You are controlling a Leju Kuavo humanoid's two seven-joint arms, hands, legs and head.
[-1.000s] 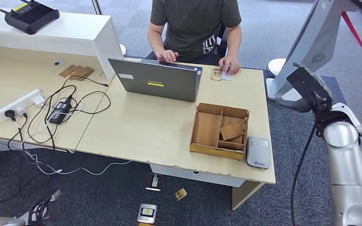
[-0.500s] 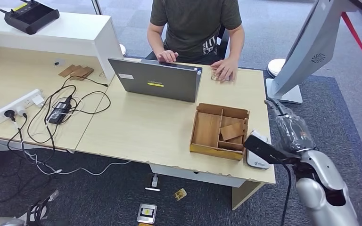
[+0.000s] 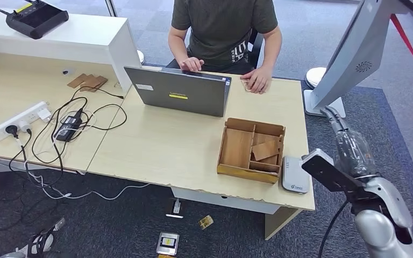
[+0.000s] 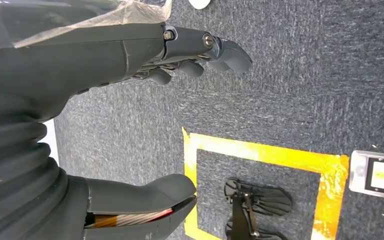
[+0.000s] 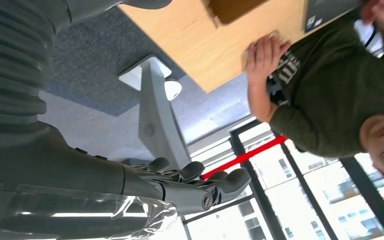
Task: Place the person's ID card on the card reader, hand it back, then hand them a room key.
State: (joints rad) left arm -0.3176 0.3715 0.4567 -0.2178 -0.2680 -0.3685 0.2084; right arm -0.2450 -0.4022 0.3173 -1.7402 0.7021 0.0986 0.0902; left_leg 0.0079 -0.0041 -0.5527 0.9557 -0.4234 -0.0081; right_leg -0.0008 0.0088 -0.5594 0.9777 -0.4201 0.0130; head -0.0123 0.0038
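right hand beside desk, fingers apart, empty; left hand over floor, fingers apart, empty.

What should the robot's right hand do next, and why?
Probably reach forward across the desk toward the person's hand, which covers the card at the far edge. The right hand holds nothing and hangs beside the desk near the card reader, so it must first fetch the card.

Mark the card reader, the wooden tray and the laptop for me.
card reader (image 3: 294,174): head view, middle of its grey top face.
wooden tray (image 3: 235,148): head view, floor of its large empty compartment.
laptop (image 3: 180,95): head view, back of its raised lid.
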